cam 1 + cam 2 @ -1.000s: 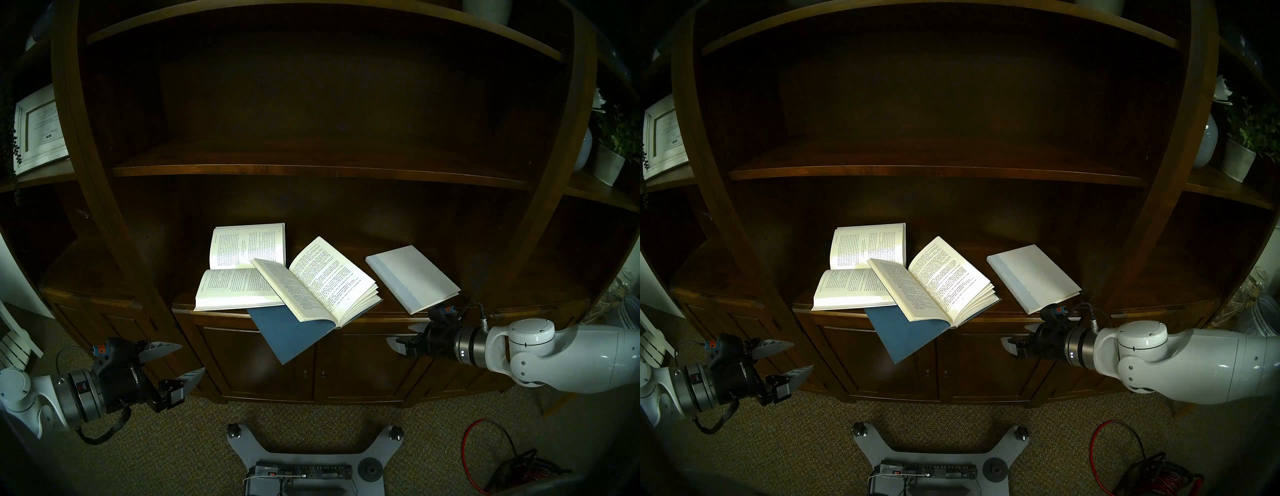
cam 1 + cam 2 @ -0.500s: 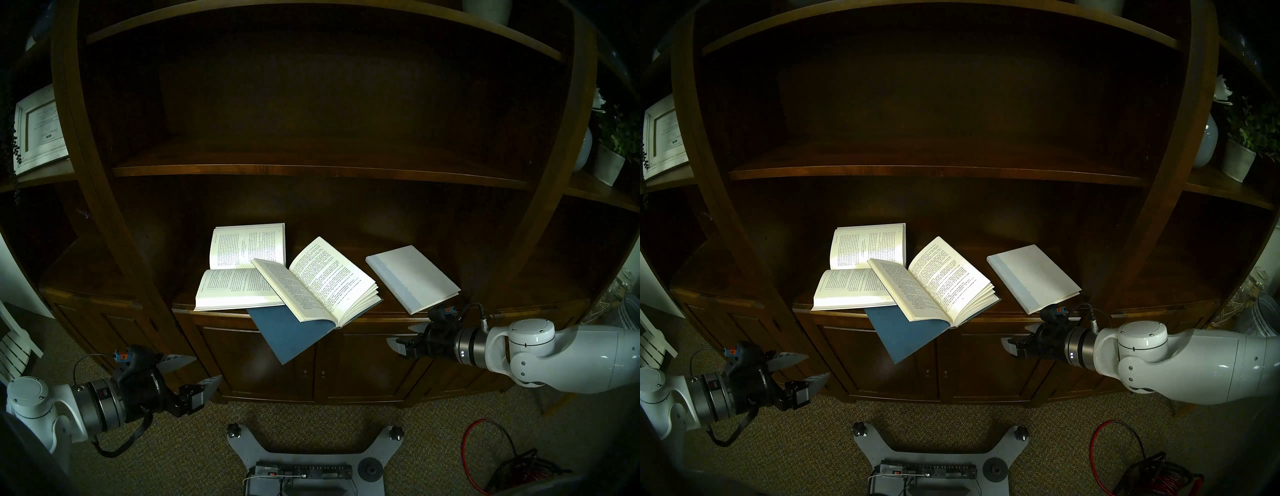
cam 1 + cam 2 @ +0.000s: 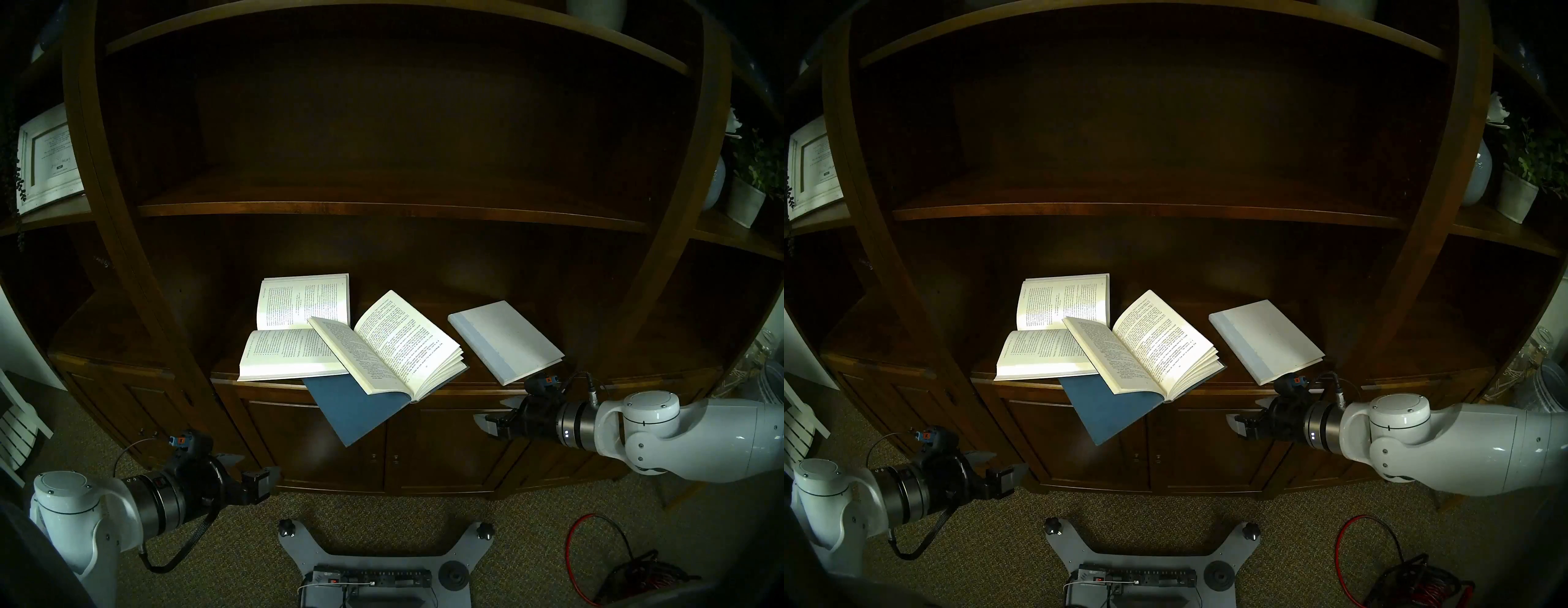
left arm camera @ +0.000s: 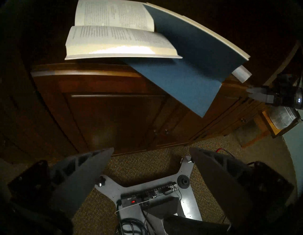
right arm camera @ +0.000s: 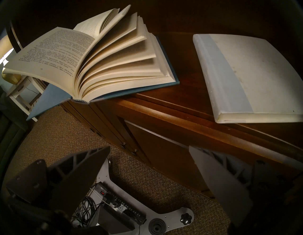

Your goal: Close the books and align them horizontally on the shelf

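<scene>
Three books lie on the dark wooden shelf point(image 3: 479, 385). The left book point(image 3: 292, 335) lies open with its cream pages up. The blue book point(image 3: 394, 344) lies open across its corner, with one blue cover point(image 3: 352, 407) hanging over the front edge. The white book with a pale-blue spine point(image 3: 507, 342) lies closed and askew at the right. My left gripper point(image 3: 259, 467) is open and empty, low in front of the cabinet doors, below and left of the books. My right gripper point(image 3: 488, 411) is open and empty, just under the shelf's front edge below the white book.
A thinner upper shelf board point(image 3: 382, 210) runs above the books, between curved uprights. A white-framed picture point(image 3: 46, 157) stands at the far left, and a potted plant point(image 3: 744, 204) at the far right. My grey base point(image 3: 373, 569) and a red cable point(image 3: 594, 547) lie on the carpet.
My left arm has moved down and to the right, and its wrist has turned. The gripper now sits lower in front of the cabinet. The right arm and the books have not moved.
</scene>
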Motion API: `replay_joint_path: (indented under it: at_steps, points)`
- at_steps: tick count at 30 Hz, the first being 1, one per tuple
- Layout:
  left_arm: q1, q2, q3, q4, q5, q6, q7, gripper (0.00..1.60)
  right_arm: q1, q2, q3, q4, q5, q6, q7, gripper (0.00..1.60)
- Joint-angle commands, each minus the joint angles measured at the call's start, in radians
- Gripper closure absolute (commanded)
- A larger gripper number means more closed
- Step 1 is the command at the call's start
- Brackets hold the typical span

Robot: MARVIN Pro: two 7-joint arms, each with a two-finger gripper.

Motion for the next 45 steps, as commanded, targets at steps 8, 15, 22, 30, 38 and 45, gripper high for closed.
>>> replay_joint_path:
  at_steps: [8,15,22,30,38,45]
  points:
    - [-0.181,0.068,0.107,0.061,-0.100,0.013,0.207,0.00,0.019,0.000,0.018,-0.001,0.000,-0.005,0.000,0.00]
    - [-0.267,0.105,0.160,0.141,-0.141,0.013,0.272,0.00,0.019,0.000,0.018,-0.001,0.000,-0.005,0.000,0.00]
    - [-0.332,0.138,0.164,0.159,-0.190,0.016,0.299,0.00,0.019,0.000,0.018,-0.001,0.000,-0.005,0.000,0.00]
    - [-0.407,0.167,0.206,0.191,-0.231,0.029,0.344,0.00,0.020,0.000,0.018,-0.001,0.000,-0.005,0.000,0.00]
    - [-0.487,0.200,0.285,0.248,-0.258,0.005,0.405,0.00,0.020,0.000,0.017,-0.001,0.000,-0.005,0.000,0.00]
    - [-0.562,0.213,0.344,0.284,-0.273,-0.010,0.456,0.00,0.020,0.000,0.017,-0.001,0.000,-0.005,0.000,0.00]
